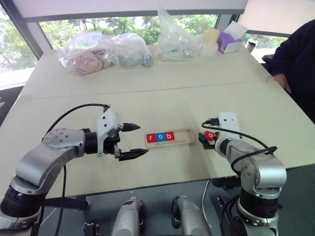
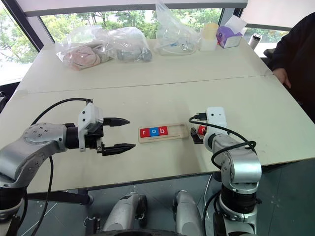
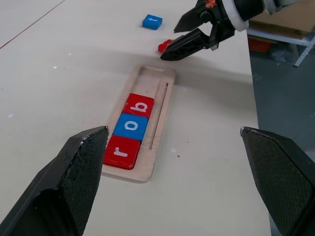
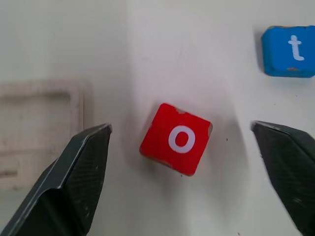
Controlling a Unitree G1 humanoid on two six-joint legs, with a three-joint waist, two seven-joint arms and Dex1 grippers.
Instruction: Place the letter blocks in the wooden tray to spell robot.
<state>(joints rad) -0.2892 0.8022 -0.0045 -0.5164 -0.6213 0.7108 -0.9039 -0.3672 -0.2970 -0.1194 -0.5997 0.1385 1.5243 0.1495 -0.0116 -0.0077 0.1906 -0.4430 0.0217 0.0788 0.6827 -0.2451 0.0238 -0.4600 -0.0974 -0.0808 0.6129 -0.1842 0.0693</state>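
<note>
White lowercase letters mark every small flat square block. In the long narrow light-wood tray [image 1: 169, 137], lying on the pale table [image 1: 147, 98], three blocks sit edge to edge at its left end and read "rob": a red "r" block [image 3: 120, 151], a blue "o" block [image 3: 131, 127] and a red "b" block [image 3: 139, 106]. The tray's right end is bare recessed wood.

A loose red block with a white "o" [image 4: 176, 139] lies flat on the table just off the tray's right end, at about three o'clock from it in the head views, turned slightly askew. The right gripper [image 4: 184, 169] stands over it with its two black fingers spread wide, one on each side of the block, neither pad touching it. A blue block with a white "t" [image 4: 288, 51] lies farther out on the table, at about one o'clock from the red "o" block in the right wrist view, clear of the fingers.

The left gripper [image 1: 134, 141] hovers at about nine o'clock from the tray, its fingers likewise spread wide and empty, pointing toward the tray.

At the table's far side, clear plastic bags [image 1: 106, 51] hold soft, crumpled contents that are hard to make out. Beside them stands a purple tissue box [image 1: 228, 43]. A person's dark sleeve and hand [image 1: 283, 81] rest at the table's right edge.
</note>
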